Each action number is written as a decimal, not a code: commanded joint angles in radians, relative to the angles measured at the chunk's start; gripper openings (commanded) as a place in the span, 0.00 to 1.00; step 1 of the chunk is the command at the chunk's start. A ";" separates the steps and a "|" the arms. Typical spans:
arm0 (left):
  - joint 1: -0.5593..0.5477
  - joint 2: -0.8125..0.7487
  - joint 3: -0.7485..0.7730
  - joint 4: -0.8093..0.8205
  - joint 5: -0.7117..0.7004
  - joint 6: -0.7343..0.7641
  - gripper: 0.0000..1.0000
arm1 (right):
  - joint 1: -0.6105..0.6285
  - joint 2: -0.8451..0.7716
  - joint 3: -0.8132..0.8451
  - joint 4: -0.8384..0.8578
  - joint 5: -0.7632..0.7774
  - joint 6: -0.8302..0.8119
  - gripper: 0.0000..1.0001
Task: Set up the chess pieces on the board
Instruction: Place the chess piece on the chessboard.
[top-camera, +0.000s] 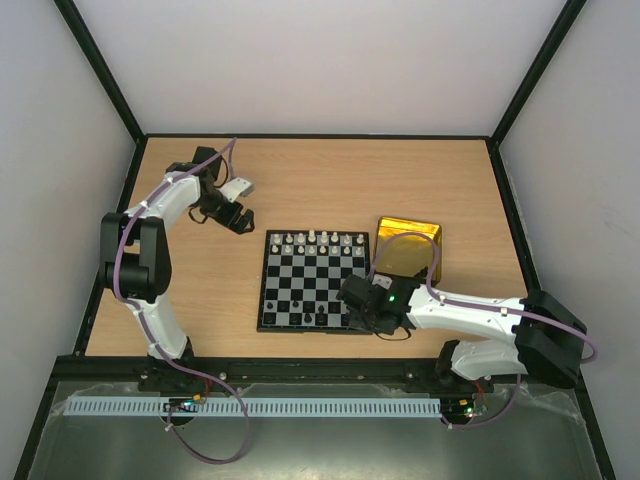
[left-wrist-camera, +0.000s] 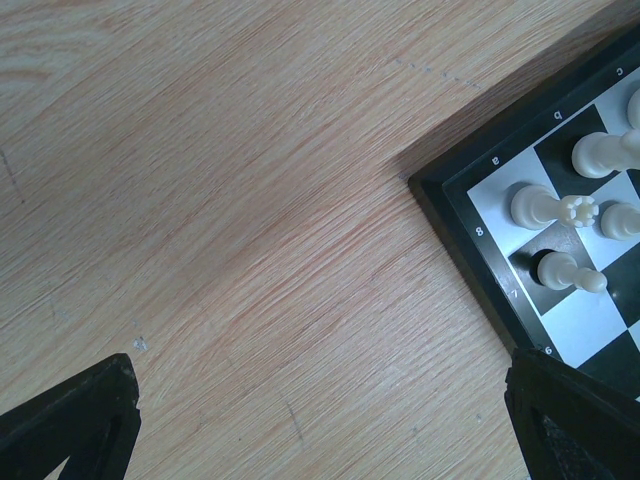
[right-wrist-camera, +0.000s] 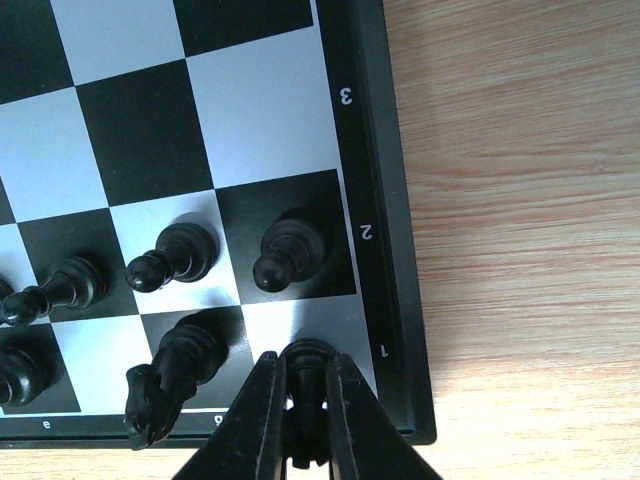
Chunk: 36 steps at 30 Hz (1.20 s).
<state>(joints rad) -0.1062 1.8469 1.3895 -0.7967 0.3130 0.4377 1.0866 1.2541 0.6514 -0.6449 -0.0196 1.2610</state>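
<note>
right pincer (right-wrist-camera: 304, 378) closed on a small black chess piece (right-wrist-camera: 305, 353), one finger tight against each side; the piece stands upright on the light corner square, next to the rim mark "1" of the black-and-silver checked chessboard (right-wrist-camera: 386, 200); can't tell which piece it is, the fingers cover most of it

right wrist view only: black knight figurine (right-wrist-camera: 168, 385) on the dark square just beside the held piece; black pawns (right-wrist-camera: 290, 250) one per square along the rank marked "2"; individual black pieces are too small to sort out from above

top view only: right pincer (top-camera: 362, 312) sits over the board's near right corner; cream-white chess pieces (top-camera: 315, 240) line the two far rows; shiny gold rectangular tray (top-camera: 410, 238) just beside the board's far right corner, lying on the wood-grain desk (top-camera: 330, 180)

left pincer (top-camera: 238, 217) is off the board, near its far left corner; jaw state not readable from above; left wrist view settles it: jaws spread wide, black fingertips (left-wrist-camera: 80, 420) at the bottom corners of the frame, bare wood between them; the same view catches the board corner marked "a" and "8", with a few cream pieces on the first squares
</note>
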 joint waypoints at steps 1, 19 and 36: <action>0.000 -0.011 0.003 -0.008 0.003 0.007 0.99 | -0.006 0.004 -0.007 -0.009 0.017 -0.009 0.09; 0.000 -0.011 0.001 -0.008 0.006 0.005 0.99 | -0.010 0.017 -0.015 0.015 -0.001 -0.018 0.16; 0.000 -0.008 0.000 -0.007 0.011 0.006 0.99 | -0.022 -0.001 0.030 -0.022 0.010 -0.028 0.21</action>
<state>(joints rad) -0.1062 1.8469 1.3895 -0.7967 0.3134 0.4377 1.0718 1.2644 0.6483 -0.6392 -0.0345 1.2369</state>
